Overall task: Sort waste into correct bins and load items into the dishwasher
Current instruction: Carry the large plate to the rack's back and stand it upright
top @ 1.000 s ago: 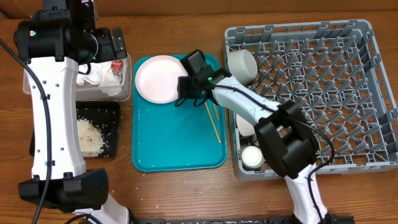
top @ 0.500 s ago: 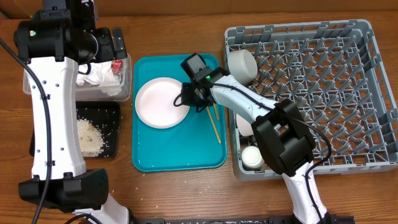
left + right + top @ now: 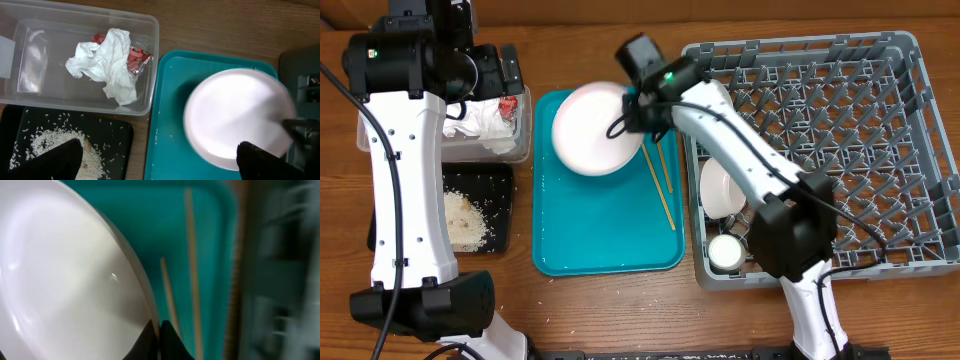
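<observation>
My right gripper (image 3: 638, 106) (image 3: 159, 325) is shut on the right rim of a pale round plate (image 3: 595, 130) (image 3: 65, 280). It holds the plate tilted above the back of the teal tray (image 3: 600, 235). Two wooden chopsticks (image 3: 663, 188) (image 3: 192, 255) lie on the tray to the plate's right. My left gripper (image 3: 157, 160) hangs open, holding nothing, near the clear tub. The clear tub (image 3: 145, 30) holds a crumpled napkin (image 3: 110, 65) and red-and-white wrappers (image 3: 137, 55). Rice crumbs (image 3: 45, 145) lie in the black tray.
The grey dish rack (image 3: 840, 140) stands to the right of the teal tray. Along its left side are a grey-green bowl (image 3: 712, 104), a white bowl (image 3: 720, 190) and a small white cup (image 3: 725, 252). The left arm (image 3: 405, 180) reaches over the bins.
The right gripper closed on the plate's rim, dragged the plate forward on the tray, then lifted it, tilted, toward the back right. The left arm has not moved.
</observation>
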Robot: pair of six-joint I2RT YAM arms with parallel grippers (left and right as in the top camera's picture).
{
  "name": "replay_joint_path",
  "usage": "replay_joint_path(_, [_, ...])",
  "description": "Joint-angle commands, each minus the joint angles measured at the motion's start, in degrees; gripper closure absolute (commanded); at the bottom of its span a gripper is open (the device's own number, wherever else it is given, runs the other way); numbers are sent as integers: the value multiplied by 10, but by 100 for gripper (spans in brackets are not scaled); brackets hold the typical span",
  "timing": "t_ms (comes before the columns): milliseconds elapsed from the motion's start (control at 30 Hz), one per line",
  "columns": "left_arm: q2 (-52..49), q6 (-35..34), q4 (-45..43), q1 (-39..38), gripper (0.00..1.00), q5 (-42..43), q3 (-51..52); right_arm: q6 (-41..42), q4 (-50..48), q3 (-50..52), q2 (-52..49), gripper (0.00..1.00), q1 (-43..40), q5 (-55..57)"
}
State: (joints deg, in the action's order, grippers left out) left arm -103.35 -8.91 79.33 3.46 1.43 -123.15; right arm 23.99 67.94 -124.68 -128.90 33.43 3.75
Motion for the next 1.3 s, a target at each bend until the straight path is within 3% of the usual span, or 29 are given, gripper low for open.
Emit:
replay_joint_path(0, [-4,-4,0,-1,0,-4,-7,-19,47,-81,89,96,-15,197])
replay_joint_path(233, [-4,-4,0,-1,0,-4,-7,-19,157,-102,179,96,-54,417])
replay_joint_path(433, [-4,-4,0,-1,0,-4,-7,-13,221,-87,186,96,-108,486])
replay_joint_path(800, [-4,-4,0,-1,0,-4,-7,-23,71,137,183,96,-162,592])
replay_joint_path(967, [-4,-4,0,-1,0,-4,-7,-79,-21,209,183,96,-156,568])
replay_joint_path(1167, [-4,-4,0,-1,0,-4,-7,-95,-68,223,183,96,-154,501])
replay_joint_path(1267, [-4,-4,0,-1,0,-4,-7,-95,-76,223,183,88,-154,471])
